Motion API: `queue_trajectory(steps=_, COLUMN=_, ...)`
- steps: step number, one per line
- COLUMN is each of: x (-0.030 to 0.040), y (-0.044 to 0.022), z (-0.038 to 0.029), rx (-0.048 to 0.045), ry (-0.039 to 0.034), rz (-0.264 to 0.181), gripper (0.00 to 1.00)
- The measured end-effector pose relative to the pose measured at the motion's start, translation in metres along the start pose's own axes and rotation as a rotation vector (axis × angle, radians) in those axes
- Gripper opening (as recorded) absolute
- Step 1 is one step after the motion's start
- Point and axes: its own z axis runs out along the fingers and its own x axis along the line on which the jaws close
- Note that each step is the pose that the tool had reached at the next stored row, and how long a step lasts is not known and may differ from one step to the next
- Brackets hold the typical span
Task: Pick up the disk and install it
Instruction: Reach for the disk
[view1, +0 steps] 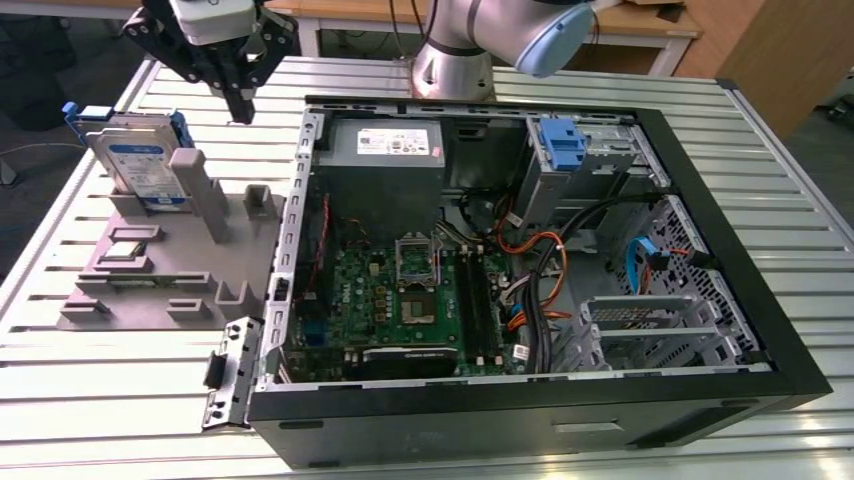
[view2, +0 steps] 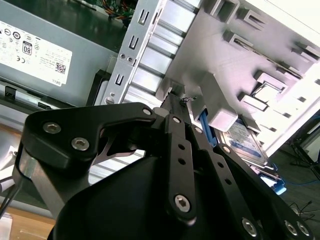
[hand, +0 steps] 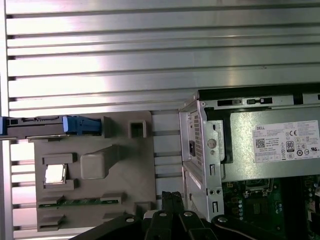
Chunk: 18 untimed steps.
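**Disk in grey holder; gripper above, empty**

- Grey holder (view1: 160, 290): moulded tray with slots and posts, lying flat on the slatted metal table (view1: 107, 380).
- Disk (view1: 140, 165): stands on edge in the holder's end slot, leaning a little. Its silver face carries a white-and-blue label, and blue rails run along its edges. In the first wrist view it shows edge-on (hand: 45, 127).
- Gripper (view1: 243, 108): hangs over the table just past the holder's disk end, apart from the disk. The fingers are pressed together at their tips with nothing between them, as both wrist views show (view2: 172, 100) (hand: 172, 196).
- Small square chip (view1: 123, 252): seated in a pocket of the holder, beside the disk slot.
- Open computer case (view1: 534, 420): lies directly beside the holder.
- Power supply (view1: 387, 145): grey box in the case corner nearest the holder's disk end, with a white sticker of dense black print.
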Motion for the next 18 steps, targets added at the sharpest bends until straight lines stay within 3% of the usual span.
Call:
queue_trajectory(steps=11, x=0.0173, y=-0.0013, z=0.0001, rx=0.0, ry=0.0, rz=0.0, gripper=0.11)
queue_trajectory(steps=15, x=0.0181, y=-0.0014, z=0.0001, rx=0.0, ry=0.0, rz=0.0, gripper=0.11)
queue_trajectory(steps=17, x=0.0256, y=-0.0019, z=-0.0001, rx=0.0, ry=0.0, rz=0.0, gripper=0.11)
queue_trajectory(steps=18, x=0.0257, y=-0.0019, z=-0.0001, rx=-0.0001, ry=-0.0001, rz=0.0, gripper=0.11)
